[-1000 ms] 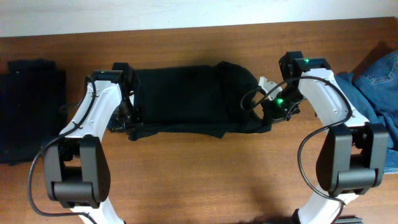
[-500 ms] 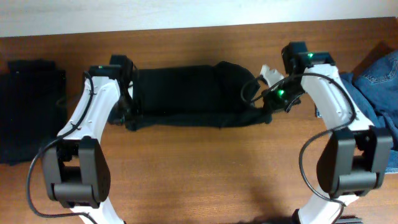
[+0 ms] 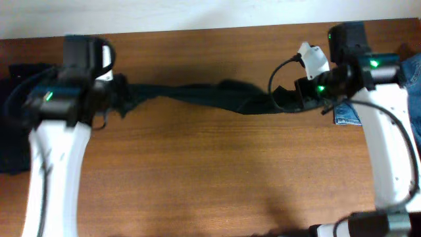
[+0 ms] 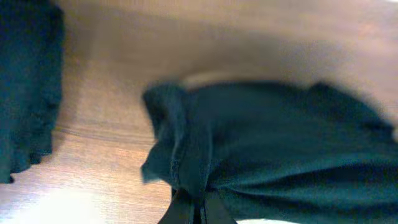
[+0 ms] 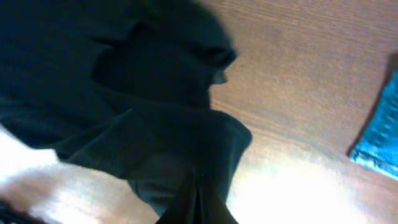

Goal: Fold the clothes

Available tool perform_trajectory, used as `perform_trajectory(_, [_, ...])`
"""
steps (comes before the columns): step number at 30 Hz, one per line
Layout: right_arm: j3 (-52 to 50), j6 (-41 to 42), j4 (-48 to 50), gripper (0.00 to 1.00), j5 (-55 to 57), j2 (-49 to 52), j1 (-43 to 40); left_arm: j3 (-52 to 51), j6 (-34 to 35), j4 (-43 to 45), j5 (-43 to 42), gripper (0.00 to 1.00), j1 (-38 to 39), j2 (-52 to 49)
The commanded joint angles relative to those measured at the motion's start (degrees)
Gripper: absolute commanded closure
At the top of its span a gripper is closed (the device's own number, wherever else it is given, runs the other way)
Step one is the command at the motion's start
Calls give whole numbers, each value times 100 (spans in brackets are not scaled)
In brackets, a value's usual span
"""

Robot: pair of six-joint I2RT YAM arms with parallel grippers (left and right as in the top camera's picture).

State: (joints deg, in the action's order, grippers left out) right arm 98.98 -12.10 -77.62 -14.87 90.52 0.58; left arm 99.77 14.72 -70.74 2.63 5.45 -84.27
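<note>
Left gripper (image 4: 193, 208) and right gripper (image 5: 196, 205) both clamped on ends of the black garment (image 3: 197, 95), stretched taut above table (image 3: 197, 174) middle. Risk: small pinch slips under tension, cloth drops bunched. Table front is bare wood; black pile (image 3: 12, 131) at table left, denim (image 3: 346, 113) at table right, far edge close.

Robot lab: two robot arms (image 3: 56, 151) at a wooden table (image 3: 197, 178).

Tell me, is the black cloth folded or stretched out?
Stretched out: the black cloth spans the gap between left gripper and right gripper, each pinching one end.
</note>
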Motion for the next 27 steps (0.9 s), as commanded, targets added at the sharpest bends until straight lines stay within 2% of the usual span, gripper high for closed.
perform_trajectory(1, [116, 144, -188, 96, 188, -603, 17, 70, 264, -109, 7, 99, -20, 584])
perform_trajectory(7, [116, 295, -664, 96, 348, -1447, 17, 70, 262, -750, 9, 99, -20, 1233])
perform_trajectory(15, [116, 813, -1104, 96, 785, -2330, 17, 70, 264, -1563, -280, 99, -20, 1550])
perform_trajectory(27, [116, 837, -1755, 96, 868, -2500, 17, 68, 376, -1740, -442, 99, -20, 1749])
